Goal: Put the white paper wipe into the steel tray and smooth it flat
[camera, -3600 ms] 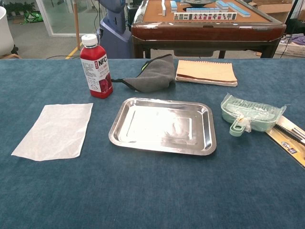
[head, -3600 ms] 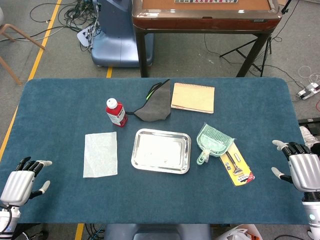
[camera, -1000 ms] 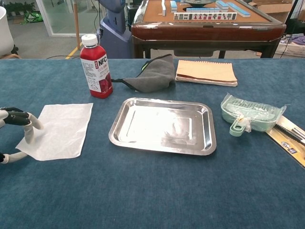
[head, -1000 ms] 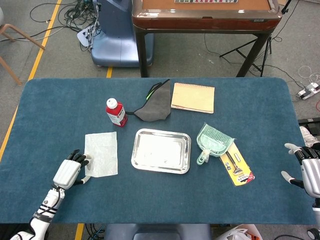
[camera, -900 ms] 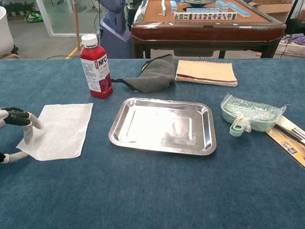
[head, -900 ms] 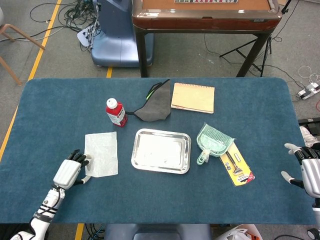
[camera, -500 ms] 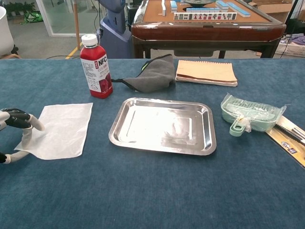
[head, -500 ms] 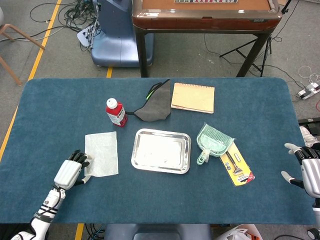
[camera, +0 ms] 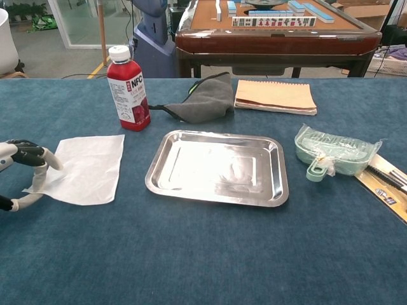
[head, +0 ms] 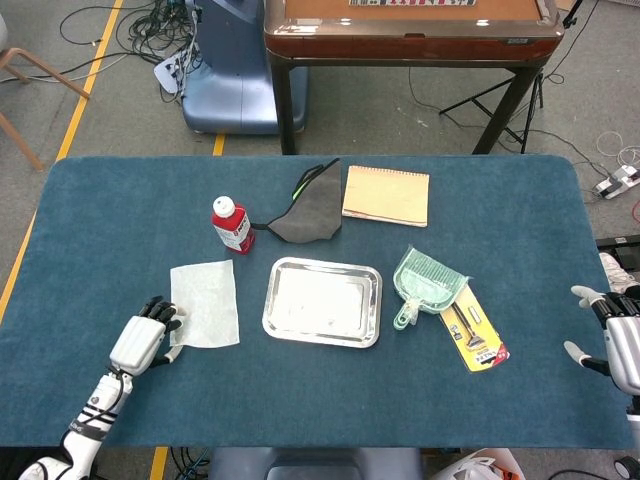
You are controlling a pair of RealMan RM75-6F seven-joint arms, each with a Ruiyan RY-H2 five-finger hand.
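Left robot hand [head: 144, 341] is down at the near-left corner of the white paper wipe [head: 204, 303], fingertips [camera: 49, 161] on that corner, and it looks as though thumb and finger pinch the edge with the corner lifted a little, though from here I can't be fully sure of the grip. Most of the wipe lies flat on the blue surface [head: 320, 400], just left of the steel tray [head: 322, 302] and apart from it. Tray sits bare in the middle. Over at the far right edge, the right robot hand [head: 612, 343] hangs loose, fingers apart, grasping nothing. Behind the wipe stands a red juice bottle [camera: 128, 88], upright, with a grey cloth [camera: 203, 99] beside it and a tan notebook [camera: 275, 96] further right. Green dustpan [camera: 332, 153] lies right of the tray, a yellow packaged tool [head: 474, 334] touching it.
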